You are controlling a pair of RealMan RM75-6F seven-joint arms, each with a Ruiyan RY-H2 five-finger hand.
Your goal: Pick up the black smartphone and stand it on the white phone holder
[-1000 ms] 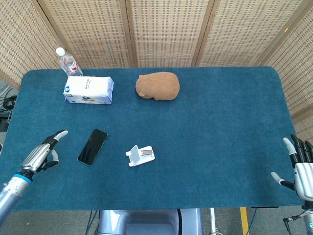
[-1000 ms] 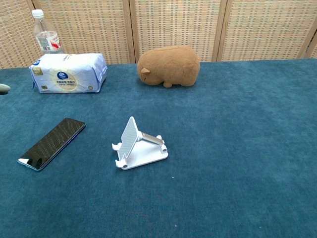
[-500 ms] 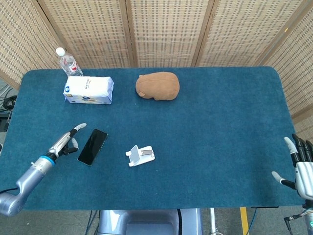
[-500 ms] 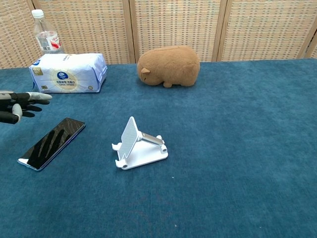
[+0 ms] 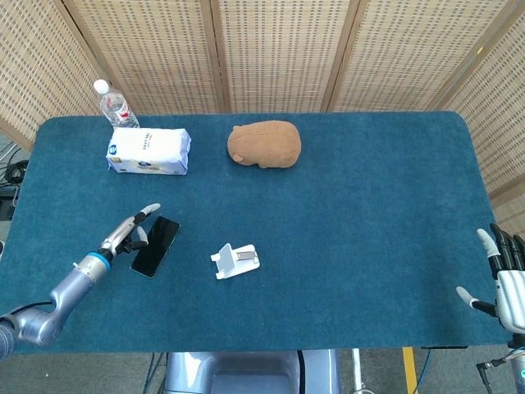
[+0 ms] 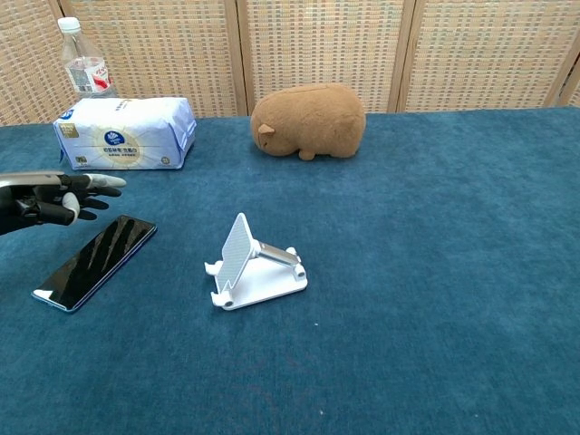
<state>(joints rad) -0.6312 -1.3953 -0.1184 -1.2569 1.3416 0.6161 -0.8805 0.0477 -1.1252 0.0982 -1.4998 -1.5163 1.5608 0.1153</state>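
just left hand (image 5: 131, 233) beside smartphone (image 5: 155, 246) edge

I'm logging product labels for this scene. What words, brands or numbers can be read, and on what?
Tissue pack: a round logo and printed lines, too small and blurred to read.
Water bottle: a red-and-white label, its text unreadable.
Black smartphone, white phone holder, brown plush toy: no text visible.

The black smartphone (image 5: 155, 246) lies flat, screen up, at lower left; the white phone holder (image 5: 236, 260) stands unloaded just right of it.
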